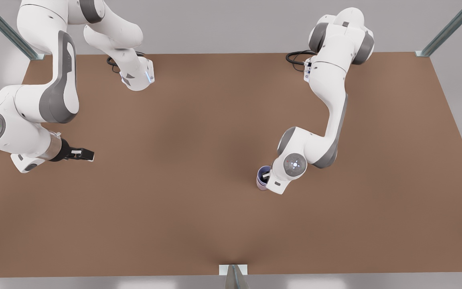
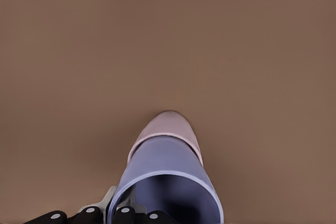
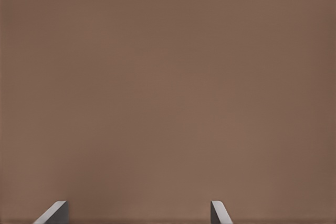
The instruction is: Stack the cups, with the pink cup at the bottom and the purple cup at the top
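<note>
The purple cup sits nested inside the pink cup, the pair standing upright on the brown bench a little toward the front view's right of the bench's middle. From the front, a band of pink wall shows below the lavender rim; in the left wrist view the purple cup has its open mouth nearest the camera, with the pink cup reaching beyond it down to the bench. The left gripper is directly over the cups, its wrist covering their side toward the front view's right. Its fingers straddle the purple cup's rim, one inside the mouth and one outside the wall; whether they are pressing on the wall or standing slightly off it cannot be told. The right gripper waits well apart from the cups, far toward the front view's left, pointing sideways toward the bench's middle. Its fingers are spread wide with nothing between them, and bare bench lies beyond them.
</note>
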